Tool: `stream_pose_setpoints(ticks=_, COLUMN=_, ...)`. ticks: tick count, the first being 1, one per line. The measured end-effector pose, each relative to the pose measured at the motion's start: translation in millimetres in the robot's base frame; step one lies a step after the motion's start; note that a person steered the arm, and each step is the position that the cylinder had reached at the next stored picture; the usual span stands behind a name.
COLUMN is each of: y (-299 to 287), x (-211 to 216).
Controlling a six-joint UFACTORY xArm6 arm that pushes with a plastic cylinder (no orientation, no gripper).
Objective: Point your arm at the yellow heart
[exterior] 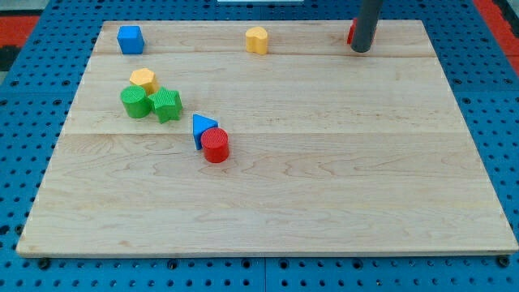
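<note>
The yellow heart (256, 40) lies near the view's top edge of the wooden board (324, 186), a little left of centre. My tip (360, 49) rests on the board near the top right, well to the right of the heart and apart from it. A red block (351, 32) sits just behind the rod on its left side and is mostly hidden by it.
A blue cube (130, 39) sits at the top left. A yellow hexagon-like block (143, 79), a green cylinder (135, 102) and a green star (166, 104) cluster at the left. A blue triangle (203, 127) touches a red cylinder (215, 146) near the middle left.
</note>
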State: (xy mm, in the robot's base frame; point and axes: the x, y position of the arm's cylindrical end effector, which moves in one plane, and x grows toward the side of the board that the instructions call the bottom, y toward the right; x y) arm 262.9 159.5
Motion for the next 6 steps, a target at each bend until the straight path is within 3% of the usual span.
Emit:
stream_pose_setpoints(ticks=2, y=-2, x=6)
stream_pose_setpoints(ticks=4, y=-43, x=99)
stream_pose_setpoints(ticks=5, y=-123, x=80)
stream_pose_setpoints(ticks=6, y=-133, x=26)
